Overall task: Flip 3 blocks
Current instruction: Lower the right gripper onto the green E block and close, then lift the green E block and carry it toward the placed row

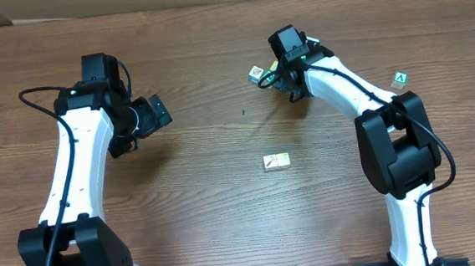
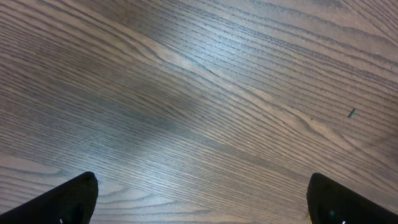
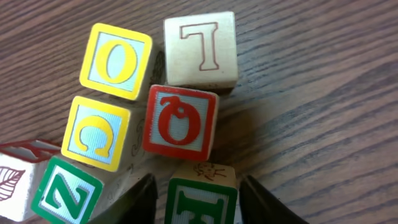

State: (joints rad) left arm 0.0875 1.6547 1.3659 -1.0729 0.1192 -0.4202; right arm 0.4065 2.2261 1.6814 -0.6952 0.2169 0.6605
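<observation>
Overhead, block cluster (image 1: 260, 72): I am taking this huddle of cubes on the table (image 1: 218, 210) as my landmark. Most of it is hiding under the right wrist.
Overhead, right gripper (image 1: 284, 81): I am lowering it onto the cluster's edge, where one cube is offering free sides.
Overhead, two pale blocks (image 1: 276, 160): they are lying touching each other, well apart from the cluster on my near side. I cannot tell whether they need turning.
Overhead, green A cube (image 1: 400, 78): it is sitting alone, well to the right of the cluster.
Overhead, left gripper (image 1: 142, 125): I am parking it well left of the cluster, clear of the working arm.
Left wrist, fingers (image 2: 68, 199): they are spread wide over bare wood, with the cluster out of view.
Right wrist, green-lettered block (image 3: 200, 198): it is sitting at the cluster's edge, just beside the red Q block (image 3: 180, 122).
Right wrist, jaws: they are standing partly parted, one finger hugging each side of the green-lettered block. I cannot tell whether they are pinching it.
Right wrist, neighbours: the yellow C block (image 3: 96, 132) and green Z block (image 3: 65, 194) are crowding one finger, so I am judging a clean lift as needing care.
</observation>
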